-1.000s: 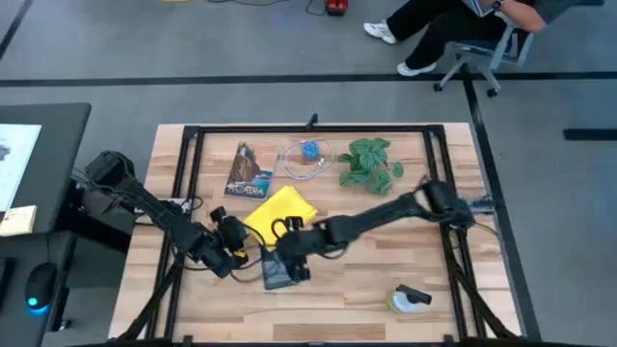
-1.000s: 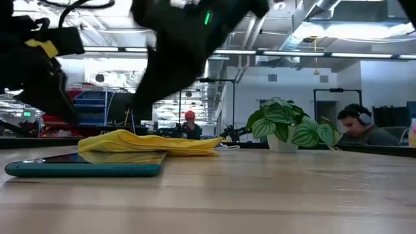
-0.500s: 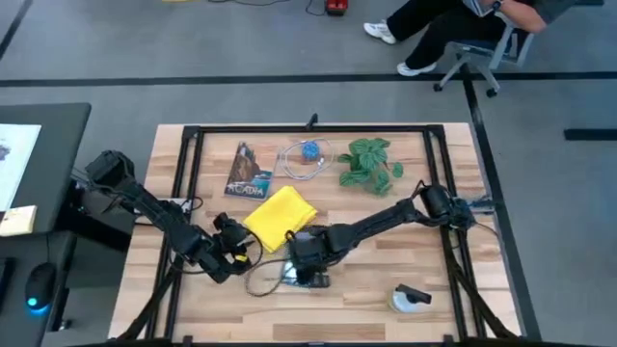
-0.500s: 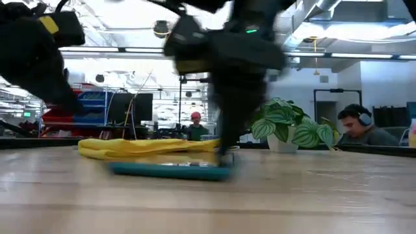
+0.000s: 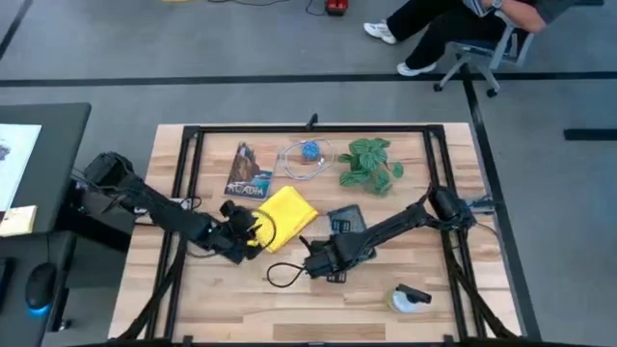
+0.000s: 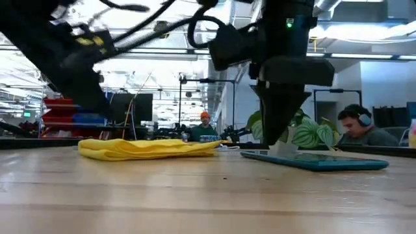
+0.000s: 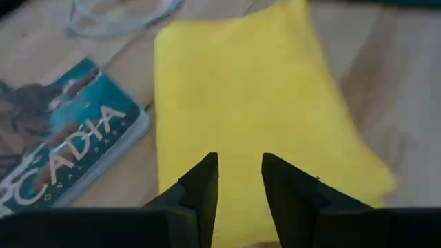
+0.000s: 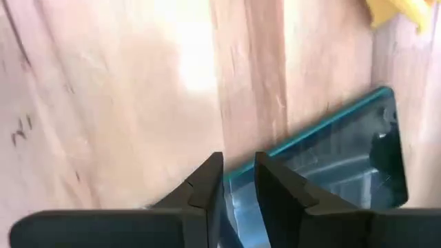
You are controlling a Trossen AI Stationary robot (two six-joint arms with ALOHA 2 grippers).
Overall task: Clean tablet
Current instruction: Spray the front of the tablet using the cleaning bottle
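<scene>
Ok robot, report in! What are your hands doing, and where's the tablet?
Left gripper open over the cloth. Right gripper narrowly open, empty, at the tablet edge. Tablet flat on the table, right of the cloth. Nothing on it.

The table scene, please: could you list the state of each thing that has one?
tablet: flat on the table, screen up
yellow cloth: folded, lying flat, apart from the tablet
booklet: closed, flat
left gripper: open, above the cloth
right gripper: slightly open, empty, at the tablet's edge

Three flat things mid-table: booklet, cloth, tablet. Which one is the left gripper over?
The folded yellow cloth: the left gripper hovers over it, fingers slightly apart. The ACADIA booklet lies beside it; the black tablet sits by the right gripper.
</scene>
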